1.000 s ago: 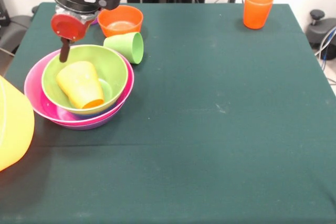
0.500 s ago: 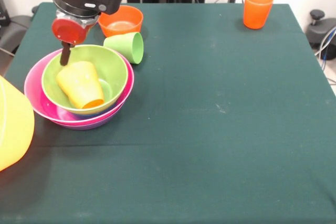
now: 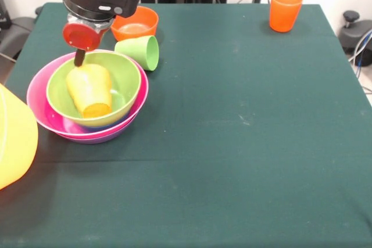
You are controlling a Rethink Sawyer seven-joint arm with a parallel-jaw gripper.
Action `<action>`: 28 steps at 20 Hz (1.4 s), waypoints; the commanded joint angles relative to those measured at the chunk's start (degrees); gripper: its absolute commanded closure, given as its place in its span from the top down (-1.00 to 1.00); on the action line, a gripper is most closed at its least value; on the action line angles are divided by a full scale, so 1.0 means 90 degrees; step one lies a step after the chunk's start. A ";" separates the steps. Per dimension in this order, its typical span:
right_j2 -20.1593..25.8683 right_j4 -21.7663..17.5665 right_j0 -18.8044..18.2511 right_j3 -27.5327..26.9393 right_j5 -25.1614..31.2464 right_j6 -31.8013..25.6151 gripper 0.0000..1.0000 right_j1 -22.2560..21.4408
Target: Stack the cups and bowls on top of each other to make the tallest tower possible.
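A cup [image 3: 89, 90] lies inside the stacked bowls [image 3: 87, 103]

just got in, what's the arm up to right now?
The gripper hangs at the back of the nested bowls, right at the yellow cup, which lies tilted in the green bowl. That bowl sits inside the pink bowl. A green cup lies on its side beside the pile, an orange bowl behind it, and an orange cup stands at the far corner.

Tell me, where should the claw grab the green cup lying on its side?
Probably across the middle of the light green cup, coming straight down from above. It lies tipped over beside the bowl pile, mouth facing right, so its rim can't be pinched from above. The rounded sides are free; the orange bowl crowds it behind.
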 commanded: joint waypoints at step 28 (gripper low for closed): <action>0.1984 -0.1207 -0.0512 0.0757 -0.0946 -0.0456 -1.00 -0.0855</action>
